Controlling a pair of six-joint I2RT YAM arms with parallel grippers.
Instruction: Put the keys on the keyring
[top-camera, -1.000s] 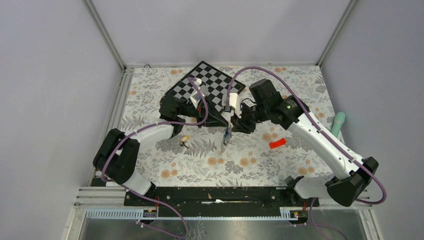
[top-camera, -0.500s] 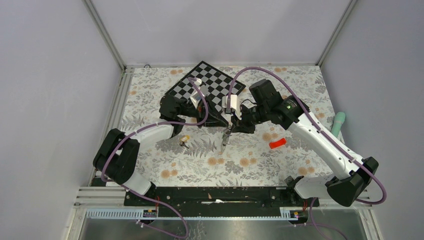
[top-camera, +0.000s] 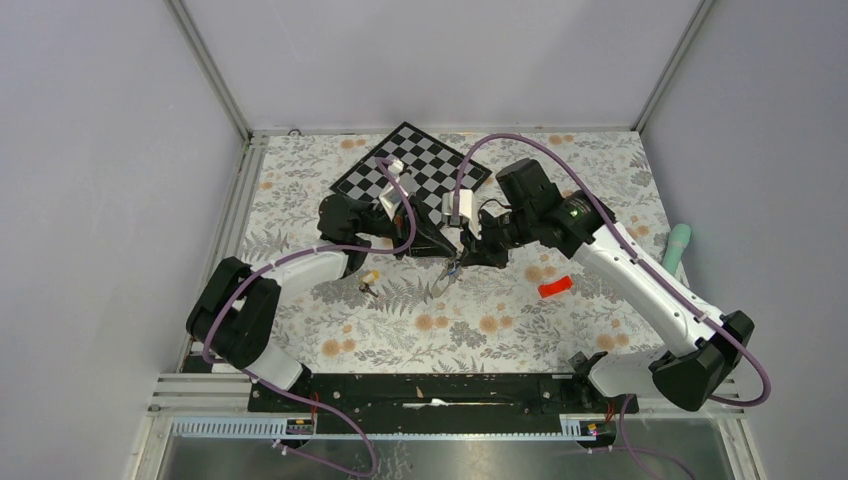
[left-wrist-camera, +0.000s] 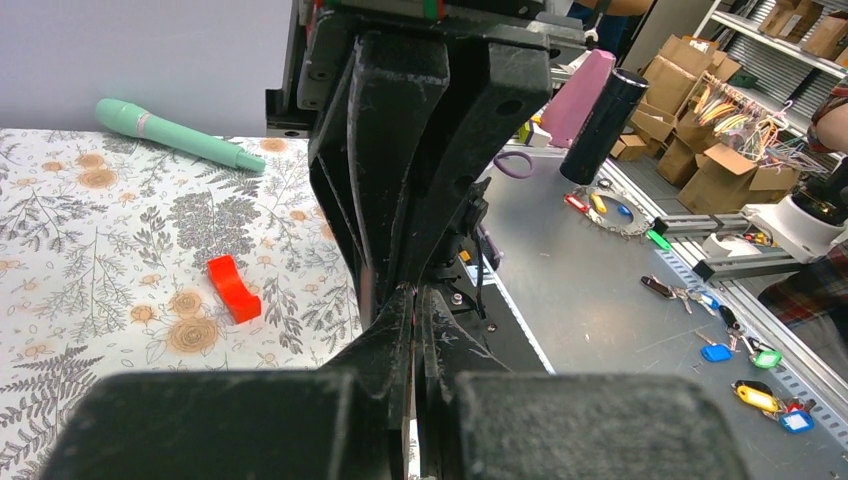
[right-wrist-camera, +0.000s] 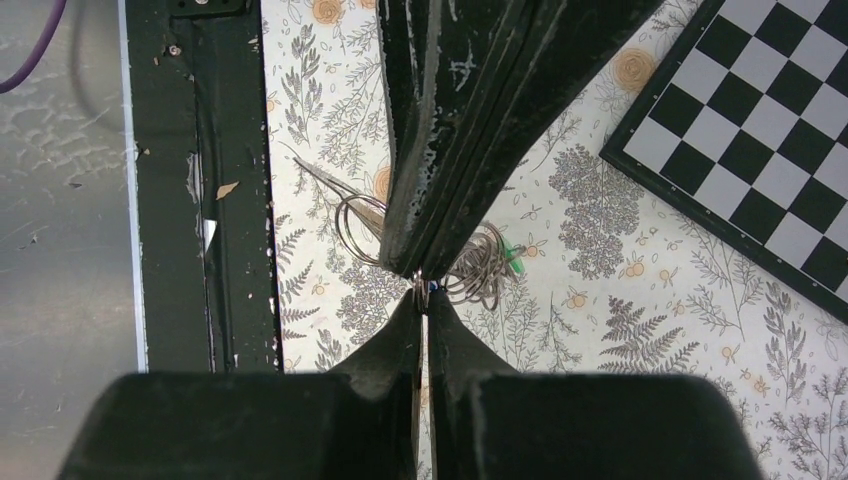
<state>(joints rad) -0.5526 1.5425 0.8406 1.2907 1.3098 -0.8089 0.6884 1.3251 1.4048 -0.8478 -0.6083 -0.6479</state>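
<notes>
The right gripper (right-wrist-camera: 422, 292) is pressed together, tip to tip with the left gripper (right-wrist-camera: 418, 262). The left comes in from 12 o'clock, also clamped, pinching the keyring (right-wrist-camera: 475, 277). A blue speck shows at the right tips; whether they hold a key or bare wire cannot be told. The ring's coils hang there, with a green tag (right-wrist-camera: 513, 257) at 3 o'clock. From above, another key (top-camera: 369, 282) lies at 9 o'clock. With holds this thin, opposing pulls could slip the wire and drop the bunch.

Looking like a robotics lab: grey panels (top-camera: 100, 200) and aluminium framing (top-camera: 208, 70) are boxing in the counter (top-camera: 500, 335); cardboard boxes (left-wrist-camera: 690, 60) are sitting by shelving (left-wrist-camera: 775, 65) beyond a steel bench (left-wrist-camera: 600, 300).
</notes>
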